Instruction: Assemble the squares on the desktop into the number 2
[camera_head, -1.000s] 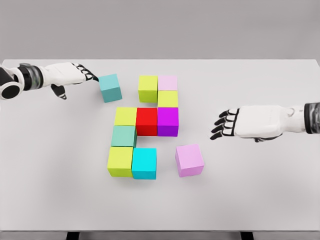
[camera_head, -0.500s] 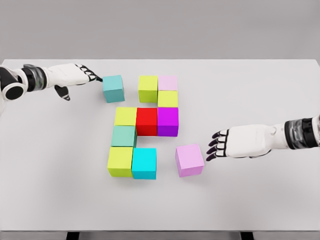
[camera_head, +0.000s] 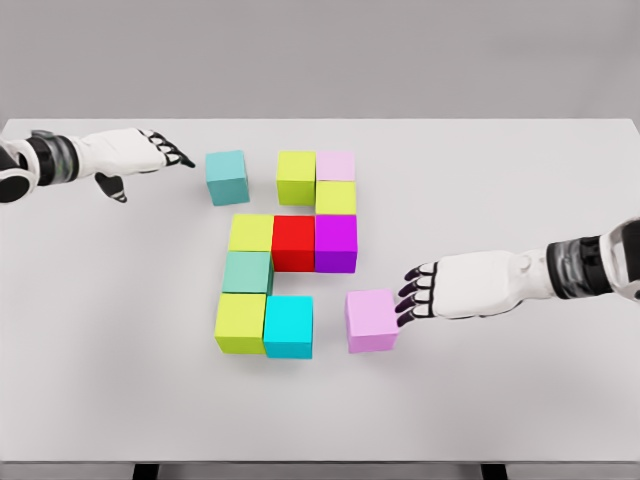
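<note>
- The right hand (camera_head: 425, 293), white with dark fingertips, reaches in from the right edge with its fingers extended and loosely spread, fingertips (camera_head: 407, 300) against the right face of a light purple cube (camera_head: 371, 320); it grips nothing.
- That light purple cube sits on the white bench (camera_head: 520, 190) just right of a cyan cube (camera_head: 288, 326), a narrow gap between them.
- The cyan cube touches a yellow-green cube (camera_head: 240, 323) at the lower left of the cluster.
- Above that pair, a muted green cube (camera_head: 247, 272) stands beneath another yellow-green cube (camera_head: 251, 232), which begins a middle row with a red cube (camera_head: 294, 243) and a vivid purple cube (camera_head: 336, 243).
- Above the vivid purple cube a yellow-green cube (camera_head: 336, 197) sits beneath a pale pink cube (camera_head: 336, 165), with one more yellow-green cube (camera_head: 296, 177) to the pink cube's left.
- A teal cube (camera_head: 227, 177) stands alone, left of the top row and apart from it.
- The left hand (camera_head: 150, 152) hovers at the upper left, fingers stretched out flat towards the teal cube without touching it, holding nothing.
</note>
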